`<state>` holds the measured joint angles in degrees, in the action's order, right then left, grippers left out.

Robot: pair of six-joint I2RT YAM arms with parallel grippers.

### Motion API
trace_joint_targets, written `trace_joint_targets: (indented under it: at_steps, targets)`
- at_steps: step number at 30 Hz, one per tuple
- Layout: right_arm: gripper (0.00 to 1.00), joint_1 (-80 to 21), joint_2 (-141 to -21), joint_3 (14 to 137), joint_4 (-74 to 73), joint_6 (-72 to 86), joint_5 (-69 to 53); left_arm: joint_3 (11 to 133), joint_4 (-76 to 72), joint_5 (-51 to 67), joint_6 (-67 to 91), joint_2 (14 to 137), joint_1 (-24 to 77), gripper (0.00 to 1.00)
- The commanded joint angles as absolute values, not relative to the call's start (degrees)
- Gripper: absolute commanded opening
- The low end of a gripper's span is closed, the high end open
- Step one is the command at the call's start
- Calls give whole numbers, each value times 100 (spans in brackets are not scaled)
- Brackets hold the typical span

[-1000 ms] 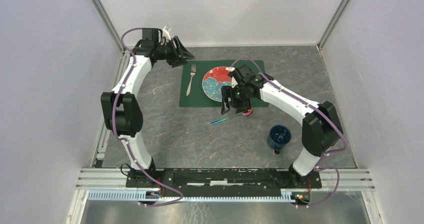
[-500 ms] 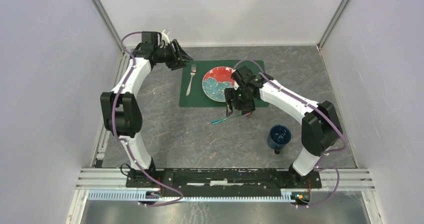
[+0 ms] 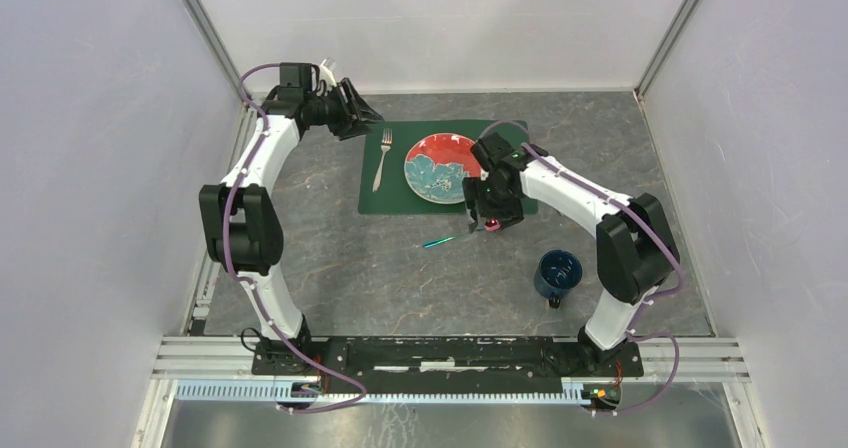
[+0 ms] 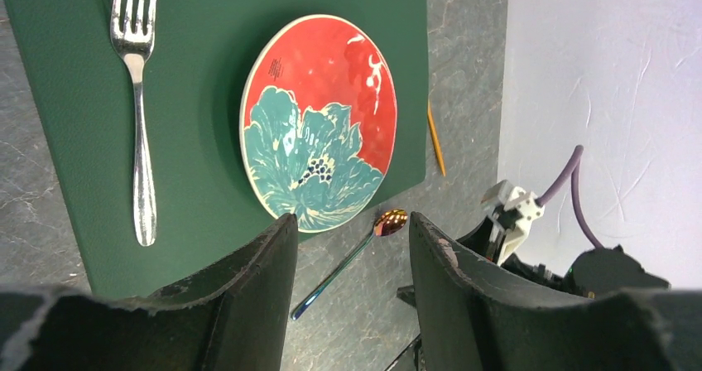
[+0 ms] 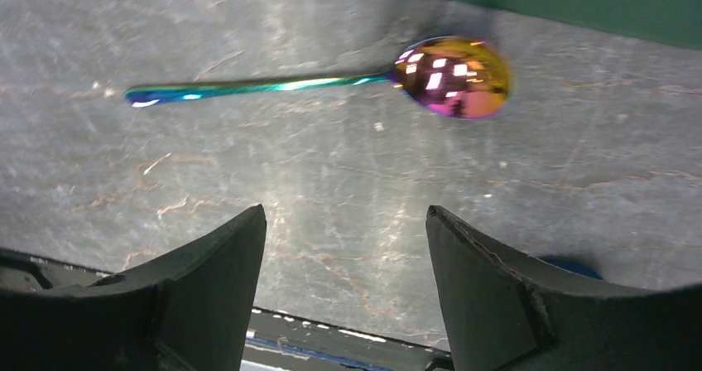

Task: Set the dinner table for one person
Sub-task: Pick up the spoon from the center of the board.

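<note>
the dinner table (image 3: 330, 268) is the big dark grey stone-look top under both arms, w/ a green placemat (image 3: 395, 196) lying toward its far-middle. a red & teal flower plate (image 3: 440, 168) sits on the mat, about at its centre. a fork (image 3: 382, 158) lies on the mat's left strip, tines toward the far edge, beside the plate but not touching it.

a rainbow-tinted spoon (image 5: 314, 79) lies flat on bare table just off the mat's near edge. its bowl is to the right, close to the mat, and the handle runs left and a bit nearer. a dark blue mug (image 3: 557, 273) stands upright on the table at near right, well apart from the mat, handle toward the near edge.

right gripper (image 3: 490, 218) hangs over the spoon's bowel end, no, bowl end. fingers (image 5: 207, 272) are spread wide, nothing between them, and the spoon is apart from both in the wrist view.

left gripper (image 3: 362, 118) is up at the far left, by the mat's far-left corner. jaws are apart & empty, facing across the mat toward the plate.

a thin orange stick (image 4: 435, 139) lies on the table just past the mat's right edge; can't tell what it is.
</note>
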<state>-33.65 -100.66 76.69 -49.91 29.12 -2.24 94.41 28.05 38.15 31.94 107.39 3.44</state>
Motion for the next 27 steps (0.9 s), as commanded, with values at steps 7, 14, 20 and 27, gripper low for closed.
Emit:
trace_joint_targets:
  at_steps: [7, 14, 20, 27]
  targets:
    - [77, -2814, -9936, 7520, -4869, 2828, 13, 9527, 2644, 4066, 3305, 10480, 263, 58]
    - [77, -2701, -9917, 7257, -4653, 2908, 16, 9501, 2700, 4045, 3246, 10459, 204, 58]
    - [77, -2602, -9834, 6998, -4556, 2953, -58, 9496, 2713, 4050, 3226, 10475, 147, 58]
    - [76, -2639, -9282, 6796, -4342, 3373, -186, 9509, 2715, 4050, 3217, 10503, 149, 58]
